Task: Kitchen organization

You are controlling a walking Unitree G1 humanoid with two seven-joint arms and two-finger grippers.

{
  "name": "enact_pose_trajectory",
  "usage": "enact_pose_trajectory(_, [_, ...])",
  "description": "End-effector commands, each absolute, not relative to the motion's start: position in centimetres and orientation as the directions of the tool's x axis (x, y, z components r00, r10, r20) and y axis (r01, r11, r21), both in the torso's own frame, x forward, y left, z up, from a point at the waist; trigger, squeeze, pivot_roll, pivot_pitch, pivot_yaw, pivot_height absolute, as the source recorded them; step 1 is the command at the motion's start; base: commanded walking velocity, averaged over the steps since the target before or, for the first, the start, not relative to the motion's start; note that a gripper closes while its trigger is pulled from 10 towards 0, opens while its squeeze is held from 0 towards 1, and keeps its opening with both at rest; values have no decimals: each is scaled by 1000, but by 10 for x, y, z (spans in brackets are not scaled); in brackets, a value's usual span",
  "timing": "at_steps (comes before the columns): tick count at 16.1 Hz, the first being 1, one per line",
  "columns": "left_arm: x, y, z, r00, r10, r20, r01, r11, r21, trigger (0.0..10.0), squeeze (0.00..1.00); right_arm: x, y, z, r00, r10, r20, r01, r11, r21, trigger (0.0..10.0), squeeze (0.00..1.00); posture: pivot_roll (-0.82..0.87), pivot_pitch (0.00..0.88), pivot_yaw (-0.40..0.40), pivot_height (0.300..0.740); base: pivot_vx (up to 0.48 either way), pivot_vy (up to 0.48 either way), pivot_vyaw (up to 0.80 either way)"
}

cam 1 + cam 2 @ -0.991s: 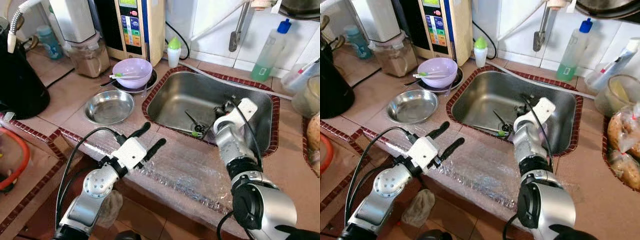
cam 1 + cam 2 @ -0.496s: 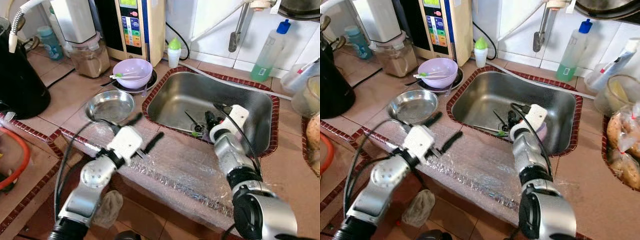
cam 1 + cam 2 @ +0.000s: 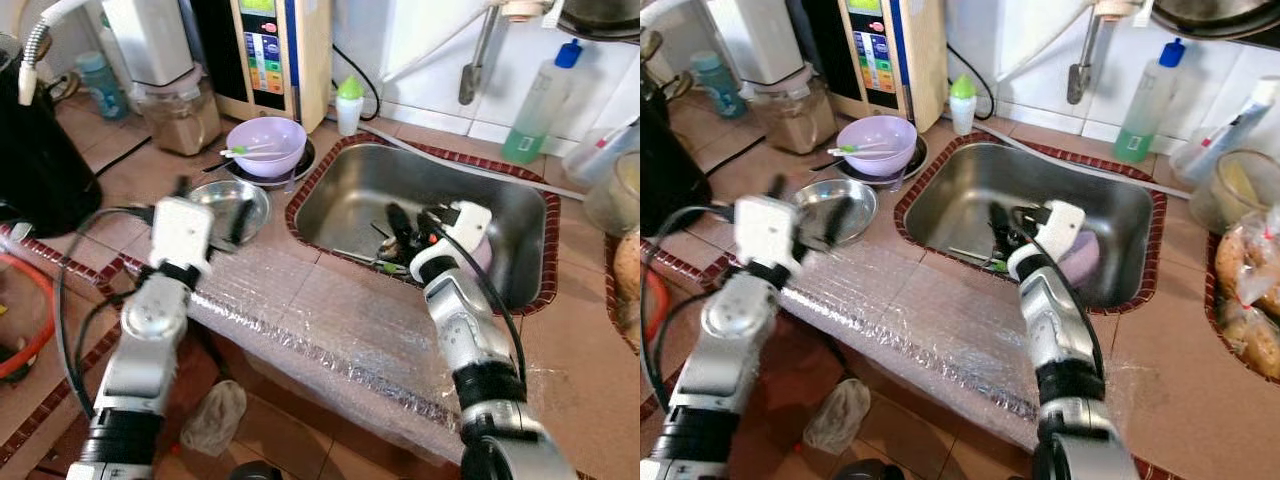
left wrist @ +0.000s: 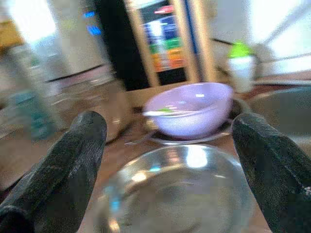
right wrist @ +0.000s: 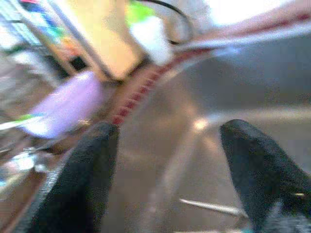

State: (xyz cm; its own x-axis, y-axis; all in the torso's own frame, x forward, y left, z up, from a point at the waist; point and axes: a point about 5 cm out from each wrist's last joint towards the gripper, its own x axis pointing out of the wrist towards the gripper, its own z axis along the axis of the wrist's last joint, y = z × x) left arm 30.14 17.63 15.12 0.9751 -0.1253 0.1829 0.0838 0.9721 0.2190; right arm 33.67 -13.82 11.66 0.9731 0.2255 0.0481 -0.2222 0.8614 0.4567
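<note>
**Operator:** Report the position and state of each gripper.

**Technician:** The left gripper is moving quickly, well above the counter and short of the steel dish, fingers spread wide with nothing between them. The dish sits on the tiled counter between the lavender bowl and the bubble-wrap sheet along the counter edge. The right gripper reaches into the sink, fingers apart and empty, above the utensils lying near the basin floor.

**Operator:** How will the steel dish handle?

**Technician:** Judged from its look: thin stamped metal, light, rigid, not fragile. The polished surface is likely slippery, and the shallow wall gives little to bear on. Recommended hold: pinch the rim, one finger inside and one outside, on the side nearest the robot. A grip across the whole dish appears too wide for the fingers.

**Operator:** And the lavender bowl?

**Technician:** It appears to be plastic, light and stiff, resting on a dark plate with a green-tipped utensil lying across it. Lifted carelessly, that utensil could slide out.

**Operator:** Sink contents?

**Technician:** Thin utensils, partly hidden by the right arm. Exact type cannot be determined. A pinkish object lies beside the arm in the basin.
</note>
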Motion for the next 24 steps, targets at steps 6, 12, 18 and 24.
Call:
enact_pose_trajectory(6, [314,224,136,984,174,20,-173,984,-38,10000,318,299,-101,146,813,565,138,-569,723,392,10000,820,5,14,50,740,0,0,0])
enact_pose_trajectory(12, [336,230,124,970,167,-178,-208,948,-241,10000,0,276,-83,160,709,690,146,-696,649,308,10000,0,-14,20,57,740,0,0,0])
enact_pose_trajectory(18, [357,213,118,956,35,-291,-138,930,-340,10000,0,264,-83,160,693,711,116,-708,641,298,10000,0,-35,29,76,740,0,0,0])
enact_pose_trajectory(24, [358,204,103,925,-14,-379,-134,923,-360,0,0,259,-81,159,665,741,93,-735,627,257,10000,0,-44,22,84,740,0,0,0])
